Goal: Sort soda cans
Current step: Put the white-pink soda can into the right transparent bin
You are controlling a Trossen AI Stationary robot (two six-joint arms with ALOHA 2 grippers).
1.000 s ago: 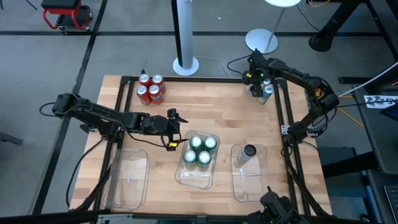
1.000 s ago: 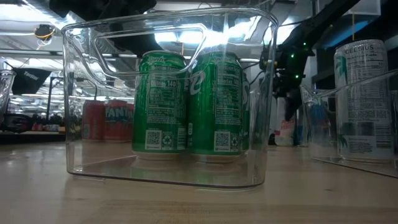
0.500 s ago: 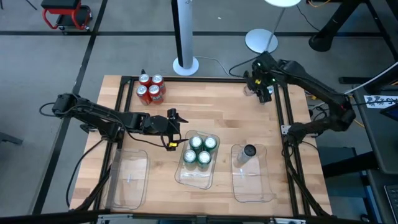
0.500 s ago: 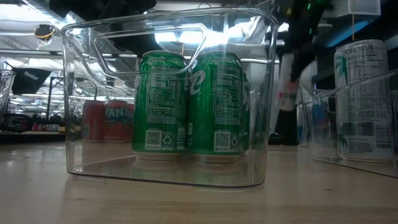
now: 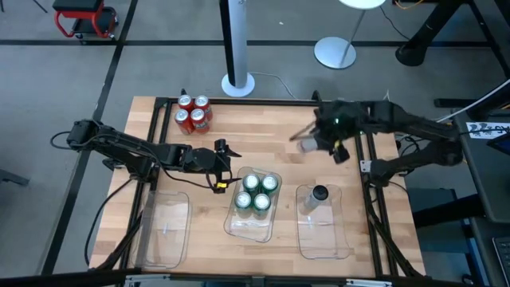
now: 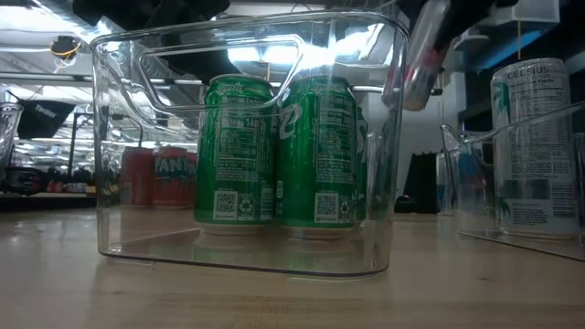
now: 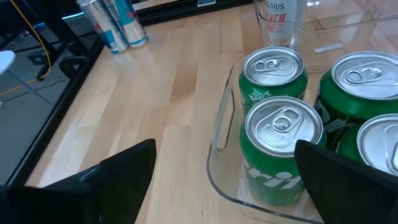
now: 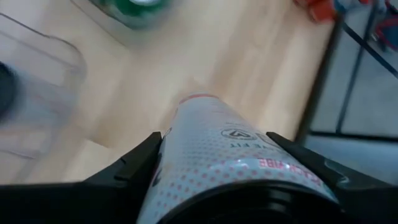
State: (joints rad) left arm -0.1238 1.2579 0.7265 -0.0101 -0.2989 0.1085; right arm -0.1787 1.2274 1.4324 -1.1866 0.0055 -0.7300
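At nine o'clock, the left gripper [image 5: 225,166] hovers with jaws spread wide, holding nothing, beside the middle tray [image 5: 236,226] with four upright green cans [image 5: 256,192]. Four red cans [image 5: 194,114] stand at eleven o'clock. Toward two o'clock, the right gripper [image 5: 319,140] clamps a silver can [image 5: 307,145] above the table, its long axis tilted, free end pointing toward nine o'clock. Another silver can [image 5: 318,196] stands upright in the right tray [image 5: 343,243].
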